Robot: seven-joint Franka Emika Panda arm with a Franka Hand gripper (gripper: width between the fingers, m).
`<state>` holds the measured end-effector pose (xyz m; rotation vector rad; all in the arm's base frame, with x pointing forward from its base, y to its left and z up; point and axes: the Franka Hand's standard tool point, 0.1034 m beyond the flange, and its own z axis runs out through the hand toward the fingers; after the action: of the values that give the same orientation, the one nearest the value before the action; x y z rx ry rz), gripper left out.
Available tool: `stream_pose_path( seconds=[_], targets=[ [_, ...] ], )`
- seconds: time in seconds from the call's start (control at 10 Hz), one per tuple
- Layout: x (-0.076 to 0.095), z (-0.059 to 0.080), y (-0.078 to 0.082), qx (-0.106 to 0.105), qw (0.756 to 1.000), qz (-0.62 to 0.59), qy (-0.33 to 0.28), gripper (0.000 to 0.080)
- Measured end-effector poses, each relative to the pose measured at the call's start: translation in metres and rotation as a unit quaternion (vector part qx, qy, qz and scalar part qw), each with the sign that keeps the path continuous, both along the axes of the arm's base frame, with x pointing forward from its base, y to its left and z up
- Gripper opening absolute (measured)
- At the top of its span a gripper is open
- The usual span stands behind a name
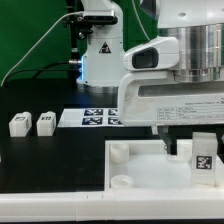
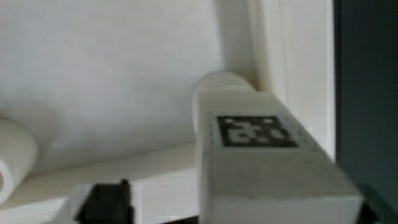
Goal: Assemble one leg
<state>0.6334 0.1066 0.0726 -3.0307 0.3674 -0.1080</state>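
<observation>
A white leg (image 1: 203,158) with a black-and-white tag stands upright at the near corner of the big white panel (image 1: 150,180), at the exterior view's right. In the wrist view the leg (image 2: 258,150) fills the near field, its tag facing the camera. My gripper (image 1: 175,145) hangs low over the panel, just to the exterior view's left of this leg. In the wrist view one black finger (image 2: 111,200) shows, apart from the leg with a gap between; the other finger is hidden behind the leg. The gripper (image 2: 199,205) looks open and grips nothing.
Two more legs (image 1: 20,124) (image 1: 45,123) lie on the black table at the exterior view's left. The marker board (image 1: 95,118) lies behind the panel. The panel has round sockets (image 1: 120,183) at its corners. A white robot arm base (image 1: 100,50) is at the back.
</observation>
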Motion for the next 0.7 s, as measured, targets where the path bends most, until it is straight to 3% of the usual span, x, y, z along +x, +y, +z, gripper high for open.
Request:
stream_pose_path(
  seconds=[0.1,0.2,0.4,0.5,0.7],
  targets=[
    [-0.0001,0.0,0.0008,0.004,0.999,-0.042,0.003,0.0402],
    [-0.0003,-0.0002,0.0015,0.01,0.995,-0.1,0.008,0.029],
    [-0.0005,-0.0002,0.0027,0.022,0.979,-0.202,0.017,0.029],
    [-0.0003,-0.0001,0.0032,0.027,0.963,-0.266,0.022,0.029],
    [-0.0017,-0.0017,0.0043,0.041,0.905,-0.422,0.037,0.029]
  ],
)
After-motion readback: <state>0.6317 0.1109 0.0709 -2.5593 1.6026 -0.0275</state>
